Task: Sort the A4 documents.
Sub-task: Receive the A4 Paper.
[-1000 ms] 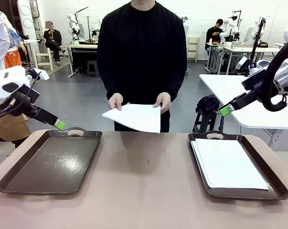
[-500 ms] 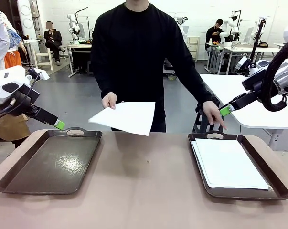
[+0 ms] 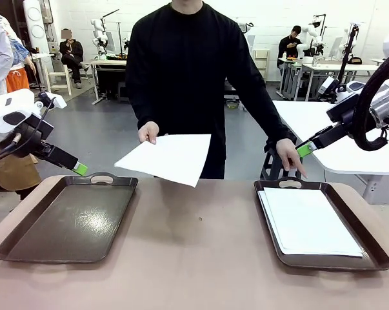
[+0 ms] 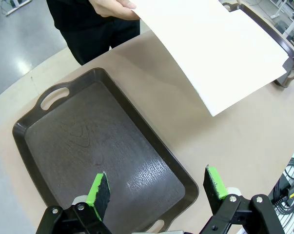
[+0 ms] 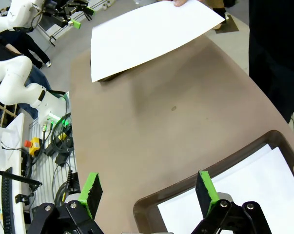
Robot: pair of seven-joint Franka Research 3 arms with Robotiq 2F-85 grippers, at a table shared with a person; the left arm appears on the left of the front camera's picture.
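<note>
Tan surface [image 3: 194,245]: empty tray [image 3: 68,219] at left edge; stacked A4 documents [image 3: 310,223] at right; person's hand [image 3: 148,132] holds one sheet [image 3: 165,157]. Left claw [image 4: 156,192] and right claw [image 5: 149,192]: both apart, empty.

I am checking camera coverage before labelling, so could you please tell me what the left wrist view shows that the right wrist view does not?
Left wrist view alone: the bare inside of the dark tray with its handle cut-out.

Right wrist view alone: the right gripper, open, above the stack of sheets lying in the other tray.

Both: the brown tabletop and the white sheet held out over it by the person's hand.
</note>
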